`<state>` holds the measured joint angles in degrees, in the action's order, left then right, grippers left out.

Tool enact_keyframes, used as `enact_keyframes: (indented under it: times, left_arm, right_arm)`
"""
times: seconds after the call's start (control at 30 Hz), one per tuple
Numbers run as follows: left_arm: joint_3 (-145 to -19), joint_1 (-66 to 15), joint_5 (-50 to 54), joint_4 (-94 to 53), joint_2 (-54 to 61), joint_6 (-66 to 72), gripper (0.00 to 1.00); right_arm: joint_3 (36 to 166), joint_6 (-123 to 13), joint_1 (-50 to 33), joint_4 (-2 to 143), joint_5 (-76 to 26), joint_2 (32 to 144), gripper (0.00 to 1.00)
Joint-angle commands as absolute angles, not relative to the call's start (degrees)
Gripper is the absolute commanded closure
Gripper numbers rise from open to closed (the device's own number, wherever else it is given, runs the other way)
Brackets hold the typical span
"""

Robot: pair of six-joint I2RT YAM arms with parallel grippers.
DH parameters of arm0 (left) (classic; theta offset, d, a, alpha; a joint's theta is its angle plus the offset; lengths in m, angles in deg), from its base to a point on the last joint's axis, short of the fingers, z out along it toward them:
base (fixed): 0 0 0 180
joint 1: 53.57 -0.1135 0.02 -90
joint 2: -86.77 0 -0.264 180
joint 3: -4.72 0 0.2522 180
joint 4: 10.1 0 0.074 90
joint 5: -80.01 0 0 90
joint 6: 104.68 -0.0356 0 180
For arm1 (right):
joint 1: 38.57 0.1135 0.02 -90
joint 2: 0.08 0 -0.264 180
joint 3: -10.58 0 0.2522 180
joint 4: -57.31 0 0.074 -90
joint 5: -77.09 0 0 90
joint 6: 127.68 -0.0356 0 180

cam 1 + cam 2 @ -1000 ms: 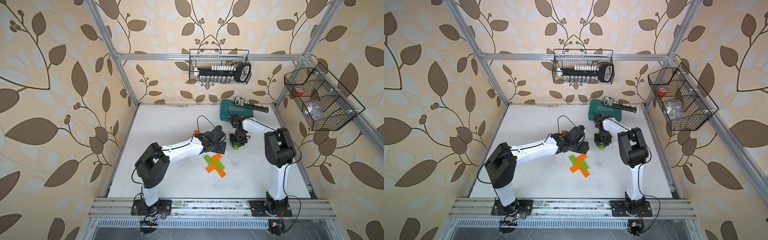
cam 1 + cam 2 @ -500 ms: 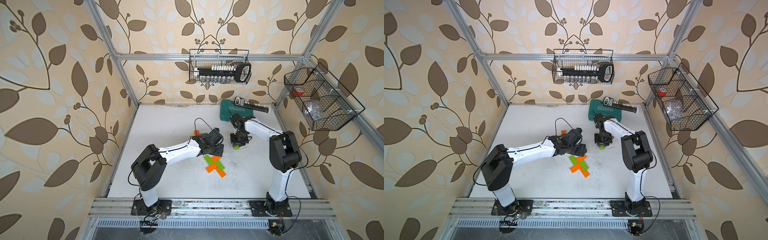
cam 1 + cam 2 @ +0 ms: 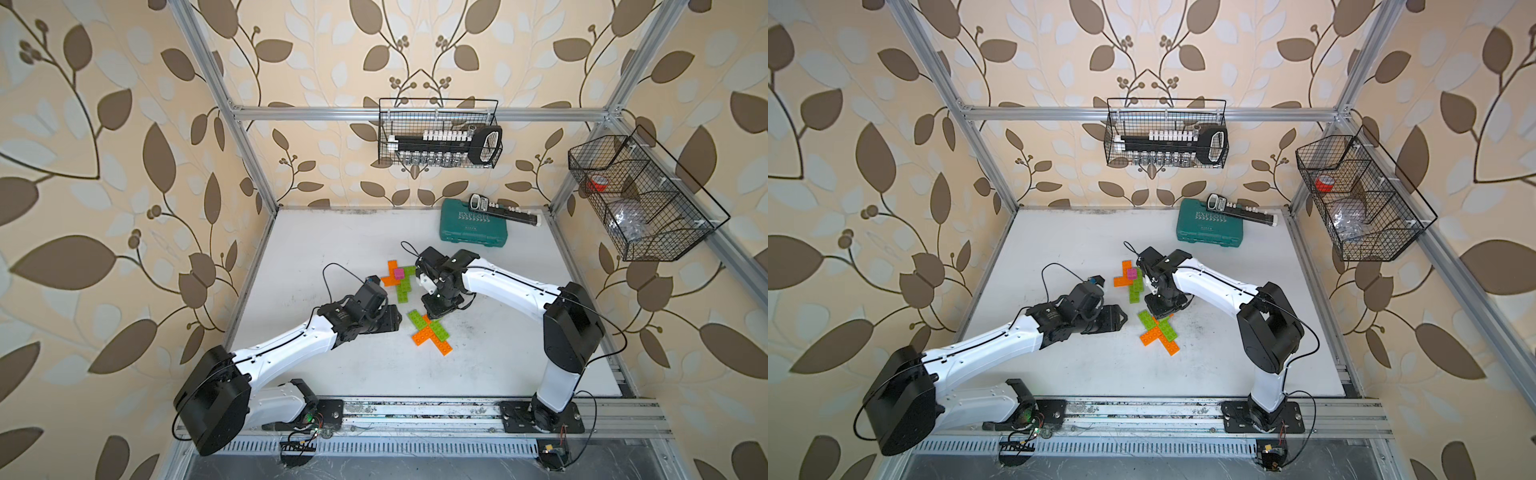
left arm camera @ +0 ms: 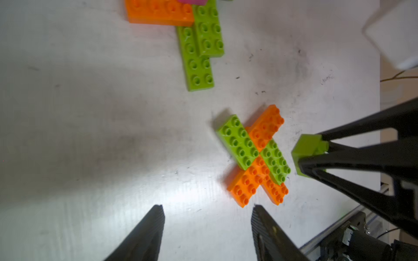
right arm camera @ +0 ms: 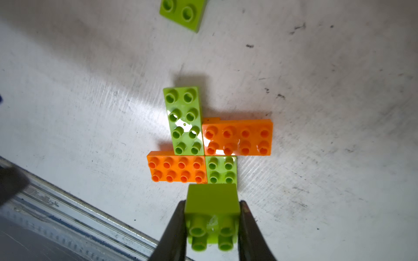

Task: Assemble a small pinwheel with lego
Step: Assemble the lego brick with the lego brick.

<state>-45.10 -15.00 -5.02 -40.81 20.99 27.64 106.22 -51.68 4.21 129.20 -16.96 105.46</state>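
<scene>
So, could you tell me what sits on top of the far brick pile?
A small pink brick sits on the far brick pile, where orange and green meet; the studs beneath it are covered.

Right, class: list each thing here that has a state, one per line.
Small green brick: clamped in the right gripper, not attached.
Pinwheel cross: green and orange bricks, lying flat on the table.
Left gripper: open, empty.
Pink brick: stacked on other bricks.
Teal case: closed.

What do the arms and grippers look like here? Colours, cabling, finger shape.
The left arm and right arm have white links, black joint housings and thin black cables looped outside. The left gripper and right gripper are black, tapering to narrow tips.
</scene>
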Motion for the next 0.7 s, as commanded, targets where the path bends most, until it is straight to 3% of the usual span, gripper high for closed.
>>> enact_keyframes:
  times: [0.0, 0.67]
  left_arm:
    - [-42.05, -17.22, -1.05, -37.34, 25.10, 31.14, 0.35]
    - [-40.76, -20.35, 3.37, -33.71, 24.72, 31.45, 0.35]
  right_arm:
    - [108.13, -49.37, 5.76, 131.64, -17.76, 108.74, 0.86]
    - [111.94, -49.62, 8.06, 131.72, -11.54, 113.77, 0.96]
